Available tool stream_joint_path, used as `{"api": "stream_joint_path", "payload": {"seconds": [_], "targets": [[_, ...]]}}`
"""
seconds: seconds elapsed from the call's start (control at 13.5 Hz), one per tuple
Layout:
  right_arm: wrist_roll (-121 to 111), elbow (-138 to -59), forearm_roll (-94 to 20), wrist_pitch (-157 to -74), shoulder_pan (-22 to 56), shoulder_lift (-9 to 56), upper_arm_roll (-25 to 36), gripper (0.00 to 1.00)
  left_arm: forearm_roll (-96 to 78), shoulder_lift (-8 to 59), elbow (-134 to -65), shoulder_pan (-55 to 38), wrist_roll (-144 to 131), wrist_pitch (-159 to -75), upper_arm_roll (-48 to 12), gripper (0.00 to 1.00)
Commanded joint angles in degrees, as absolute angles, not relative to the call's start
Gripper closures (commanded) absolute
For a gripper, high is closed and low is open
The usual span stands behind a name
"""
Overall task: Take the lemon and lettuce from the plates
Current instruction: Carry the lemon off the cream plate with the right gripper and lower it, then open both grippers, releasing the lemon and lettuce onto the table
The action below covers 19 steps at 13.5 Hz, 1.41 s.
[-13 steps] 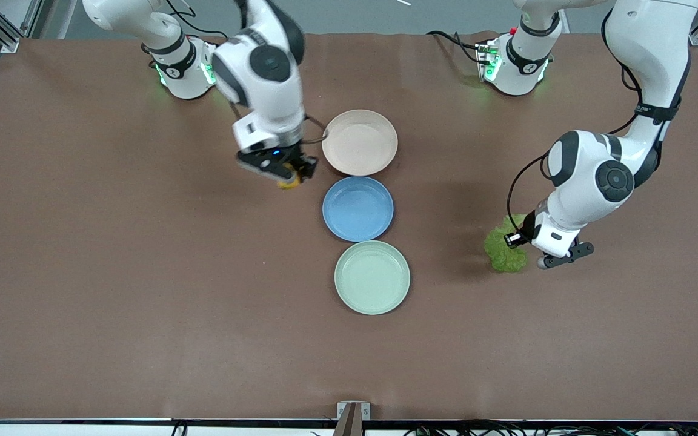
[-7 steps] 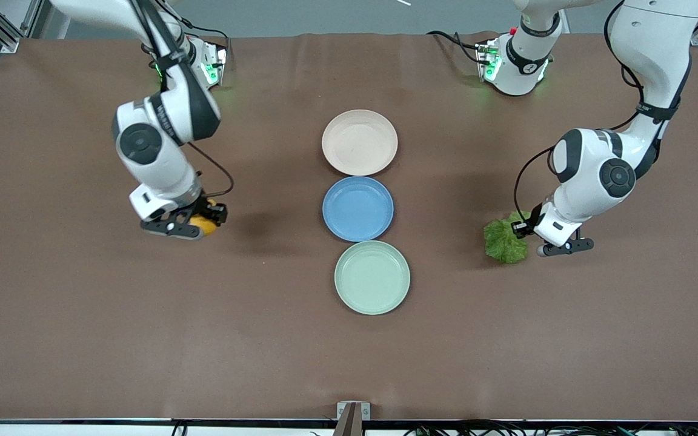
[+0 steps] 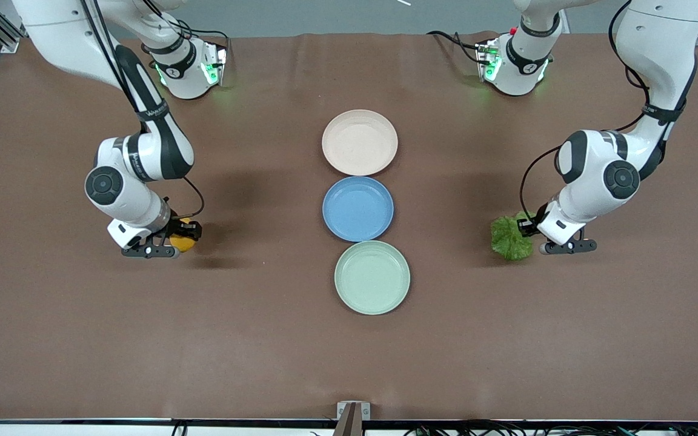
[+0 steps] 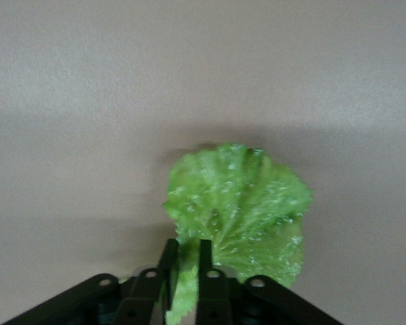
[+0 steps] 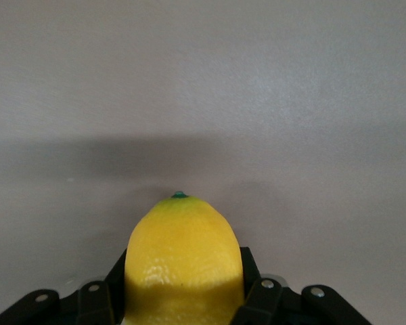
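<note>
My right gripper (image 3: 180, 237) is shut on the yellow lemon (image 3: 183, 241), low over the bare table toward the right arm's end; in the right wrist view the lemon (image 5: 184, 261) fills the space between my fingers (image 5: 249, 284). My left gripper (image 3: 528, 235) is opening around the pale stem of the green lettuce leaf (image 3: 510, 238), low over the table toward the left arm's end; the leaf (image 4: 243, 210) fans out past my fingertips (image 4: 204, 252). The beige-pink plate (image 3: 359, 142) and the mint green plate (image 3: 372, 277) hold nothing.
A blue plate (image 3: 357, 208) sits between the beige-pink and mint plates in a row down the table's middle. A small metal bracket (image 3: 352, 412) sits at the table edge nearest the front camera.
My right arm has carried the lemon from beside the beige-pink plate out toward its own end of the table and lowered it. My left gripper has shifted slightly with the lettuce.
</note>
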State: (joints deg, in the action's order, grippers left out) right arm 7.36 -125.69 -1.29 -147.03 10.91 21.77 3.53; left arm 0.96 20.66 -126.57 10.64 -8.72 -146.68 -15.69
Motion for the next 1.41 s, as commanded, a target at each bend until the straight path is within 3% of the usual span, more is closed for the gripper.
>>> {"api": "stream_joint_path", "payload": {"seconds": [0.0, 0.3, 0.37, 0.45, 0.52, 0.82, 1.34], "targets": [[5.45, -128.32, -2.2, -150.64, 9.49, 22.49, 2.29, 0.99, 1.93, 19.08, -124.2, 11.51, -7.82, -146.34, -16.35, 0.0], [3.53, -128.23, -2.2, -152.75, 8.44, 24.52, 2.29, 0.97, 1.93, 14.08, -116.83, 10.99, -8.09, -133.46, -16.61, 0.0], [2.3, -128.15, -2.2, -152.67, 7.92, 24.52, 2.2, 0.77, 1.93, 11.97, -115.5, 10.99, -8.0, -128.2, -16.61, 0.0], [1.42, -127.88, -2.2, -152.4, 7.39, 24.52, 2.2, 0.07, 1.93, 9.78, -114.18, 10.99, -7.91, -124.4, -16.61, 0.0], [1.23, -127.62, -2.2, -152.05, 6.86, 24.43, 2.11, 0.0, 1.93, 7.67, -113.21, 11.16, -7.91, -122.02, -16.61, 0.0], [1.23, -124.2, -2.37, -144.71, 6.51, 21.11, 2.02, 0.0, 1.85, 3.61, -107.51, 11.42, -7.65, -114.11, -16.52, 0.0], [0.97, -97.77, -5.54, -107.62, 3.7, 18.54, 2.46, 0.0, 0.97, 3.6, -89.67, 11.78, -7.47, -96.36, -16.0, 0.0]]}}
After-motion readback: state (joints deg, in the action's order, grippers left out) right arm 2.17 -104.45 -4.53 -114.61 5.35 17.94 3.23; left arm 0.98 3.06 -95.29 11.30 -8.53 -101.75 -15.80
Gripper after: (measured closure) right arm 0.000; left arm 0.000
